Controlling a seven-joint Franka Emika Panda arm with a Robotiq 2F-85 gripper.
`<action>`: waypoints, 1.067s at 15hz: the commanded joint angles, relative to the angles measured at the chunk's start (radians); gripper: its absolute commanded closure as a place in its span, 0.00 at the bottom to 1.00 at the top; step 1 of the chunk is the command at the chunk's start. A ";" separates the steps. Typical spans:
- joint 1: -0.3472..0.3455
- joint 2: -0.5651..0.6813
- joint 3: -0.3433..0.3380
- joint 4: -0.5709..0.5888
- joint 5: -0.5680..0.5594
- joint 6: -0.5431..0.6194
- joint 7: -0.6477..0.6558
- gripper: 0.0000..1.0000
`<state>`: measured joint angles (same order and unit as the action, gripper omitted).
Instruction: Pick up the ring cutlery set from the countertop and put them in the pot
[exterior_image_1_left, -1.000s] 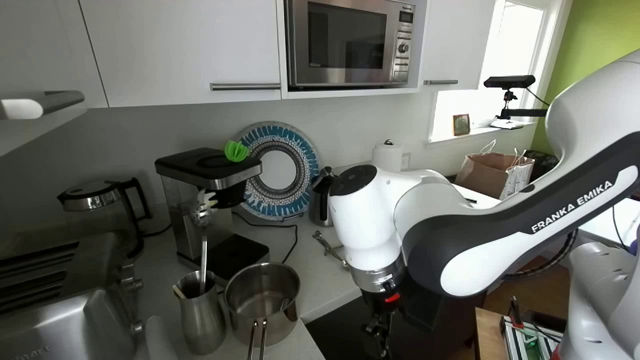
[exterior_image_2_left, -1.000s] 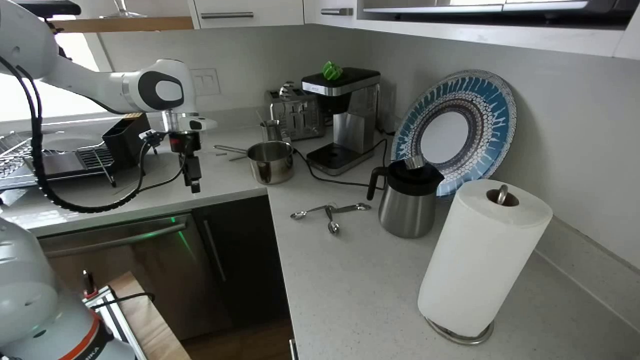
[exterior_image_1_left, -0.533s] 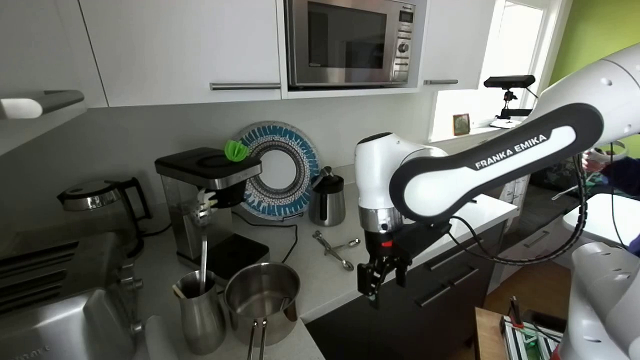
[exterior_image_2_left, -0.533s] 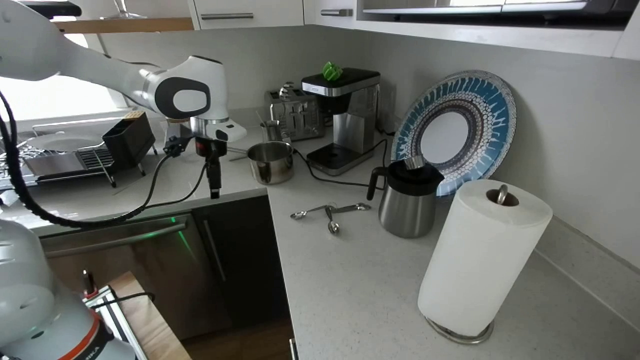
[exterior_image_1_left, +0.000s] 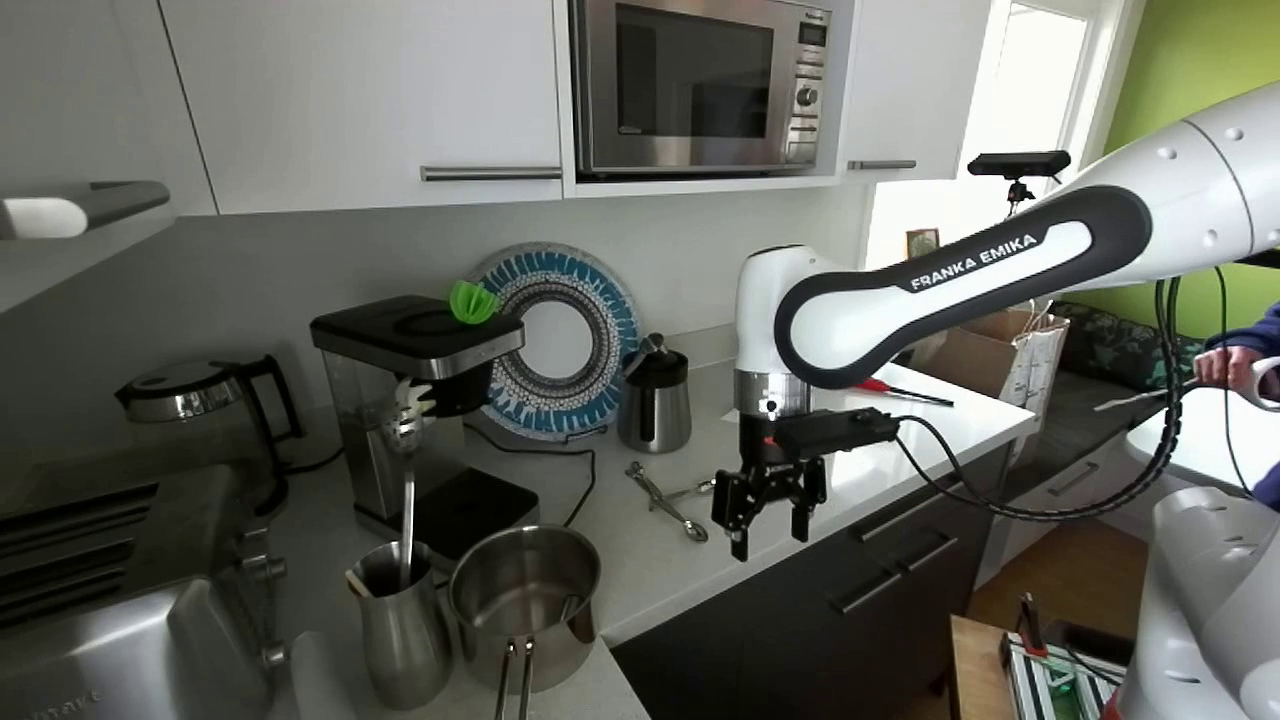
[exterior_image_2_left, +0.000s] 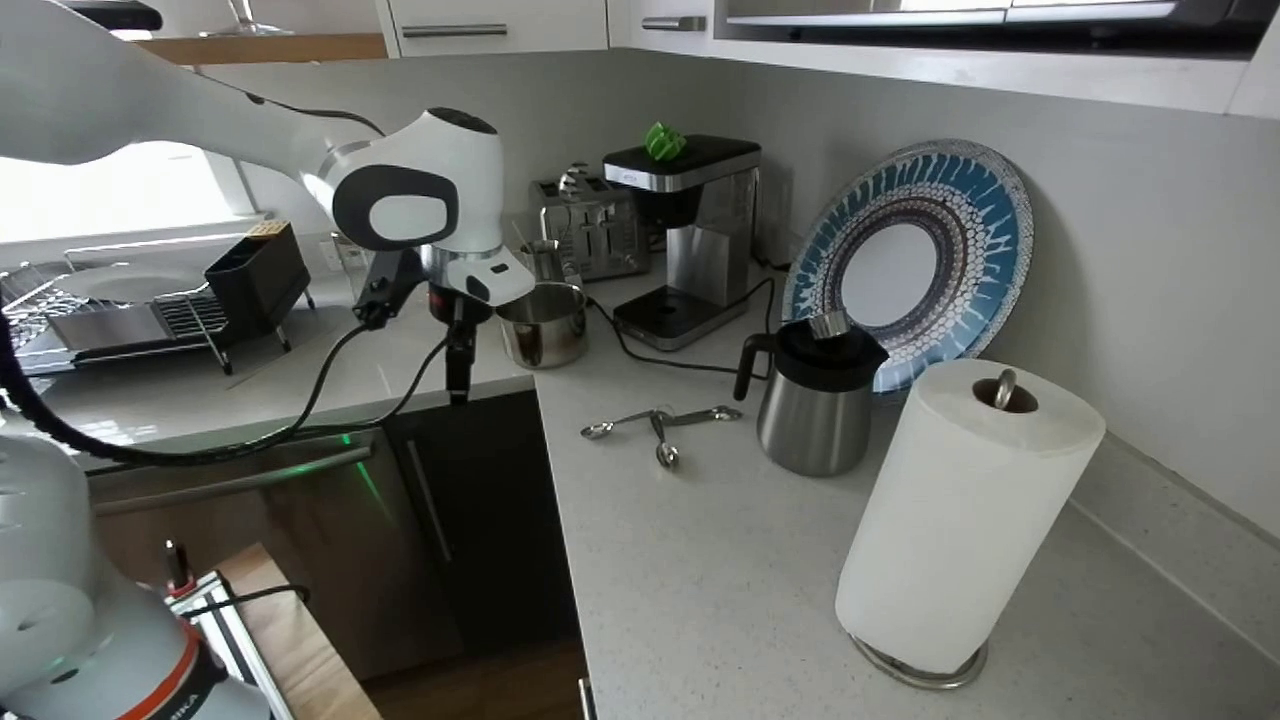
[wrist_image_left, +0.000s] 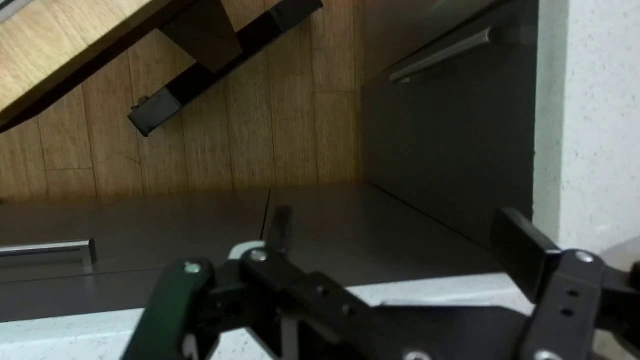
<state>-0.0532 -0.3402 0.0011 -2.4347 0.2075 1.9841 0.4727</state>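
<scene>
Loosely splayed, the ring cutlery set (exterior_image_2_left: 659, 424) looks thin, silvery and shiny.

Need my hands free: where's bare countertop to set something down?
The pale grey countertop has room between its front edge, the joined silvery metal spoons and the tall white paper roll. It's crowded near the round shiny steel pot, black-topped coffee maker and silver toaster.

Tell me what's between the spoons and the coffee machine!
A black cord lies between the spoons and the coffee machine, in both exterior views.
</scene>
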 joint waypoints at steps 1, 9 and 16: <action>-0.075 0.041 -0.031 0.072 -0.007 0.071 0.072 0.00; -0.166 0.260 0.010 0.247 -0.310 0.430 0.439 0.00; -0.072 0.564 -0.049 0.545 -0.551 0.199 0.719 0.00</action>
<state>-0.1823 0.0997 -0.0111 -2.0252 -0.3572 2.3020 1.1768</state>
